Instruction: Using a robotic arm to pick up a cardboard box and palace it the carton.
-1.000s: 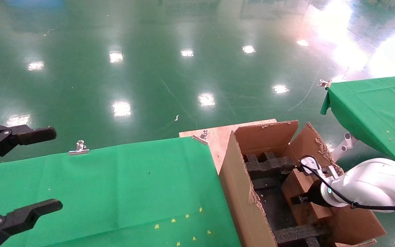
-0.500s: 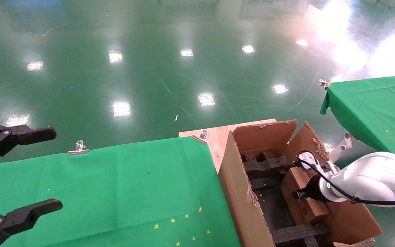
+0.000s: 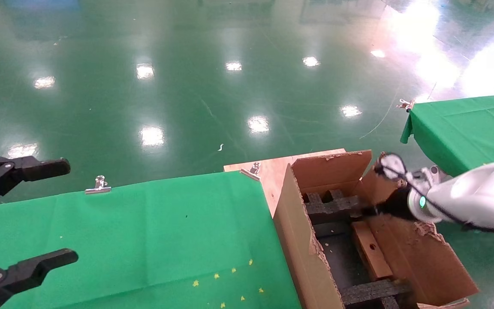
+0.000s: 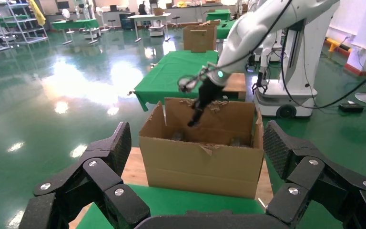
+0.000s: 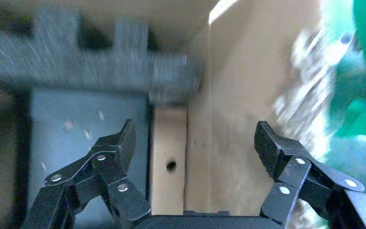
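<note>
The carton stands at the right end of the green table, with ragged flaps and black foam inserts inside. The cardboard box rests on edge inside it by the right wall, its round hole facing up. The white robotic arm reaches in from the right. My right gripper is open and empty above the carton's far part. In the right wrist view, the box lies below the open right gripper, apart from its fingers. My left gripper is open and empty at the far left.
A green-clothed table fills the lower left, with metal clips on its far edge. A wooden board lies under the carton. A second green table stands at the right. The left wrist view shows the carton from the side.
My right gripper has let go of the cardboard box and risen up and away toward the carton's far right flap. The box stays inside the carton. The left arm has not moved.
</note>
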`<state>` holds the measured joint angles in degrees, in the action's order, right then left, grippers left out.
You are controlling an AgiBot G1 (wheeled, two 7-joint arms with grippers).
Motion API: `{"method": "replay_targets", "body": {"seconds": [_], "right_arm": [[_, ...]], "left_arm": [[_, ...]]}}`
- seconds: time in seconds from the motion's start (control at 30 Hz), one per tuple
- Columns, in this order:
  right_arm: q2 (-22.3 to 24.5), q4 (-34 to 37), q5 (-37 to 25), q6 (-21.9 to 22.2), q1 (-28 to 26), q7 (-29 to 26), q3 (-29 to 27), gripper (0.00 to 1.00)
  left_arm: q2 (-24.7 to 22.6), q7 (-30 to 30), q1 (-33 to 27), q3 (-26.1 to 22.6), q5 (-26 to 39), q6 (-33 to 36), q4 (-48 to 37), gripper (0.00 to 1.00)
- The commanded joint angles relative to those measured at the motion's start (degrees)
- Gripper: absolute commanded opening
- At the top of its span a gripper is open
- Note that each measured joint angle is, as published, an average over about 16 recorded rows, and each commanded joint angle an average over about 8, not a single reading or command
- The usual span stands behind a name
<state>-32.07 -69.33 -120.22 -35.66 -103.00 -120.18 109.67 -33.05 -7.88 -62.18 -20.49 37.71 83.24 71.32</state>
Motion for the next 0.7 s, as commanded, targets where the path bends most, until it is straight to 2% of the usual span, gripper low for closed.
{"method": "replay_targets", "body": {"seconds": [0.03,0.17,0.27,0.43,0.57,0.7], "right_arm": [[0.9,-1.4,-1.0,-0.1,-1.7,-0.3,-0.6,1.00],[3.3,-6.1,-0.8,1.6,-6.0,1.2,-2.7,1.00],[4.6,-8.3,2.8,4.7,-8.9,4.2,-4.3,1.00],[5.4,-9.2,16.0,8.8,-13.6,13.6,-7.0,1.00],[5.9,-9.5,26.9,7.7,-17.1,20.8,-9.3,1.00],[6.4,-9.7,34.0,5.5,-19.4,24.1,-11.0,1.00]], "left_arm": [[0.0,0.0,0.0,0.0,0.0,0.0,0.0,1.00],[0.0,0.0,0.0,0.0,0.0,0.0,0.0,1.00],[0.0,0.0,0.0,0.0,0.0,0.0,0.0,1.00],[0.0,0.0,0.0,0.0,0.0,0.0,0.0,1.00],[0.0,0.0,0.0,0.0,0.0,0.0,0.0,1.00],[0.0,0.0,0.0,0.0,0.0,0.0,0.0,1.00]]}}
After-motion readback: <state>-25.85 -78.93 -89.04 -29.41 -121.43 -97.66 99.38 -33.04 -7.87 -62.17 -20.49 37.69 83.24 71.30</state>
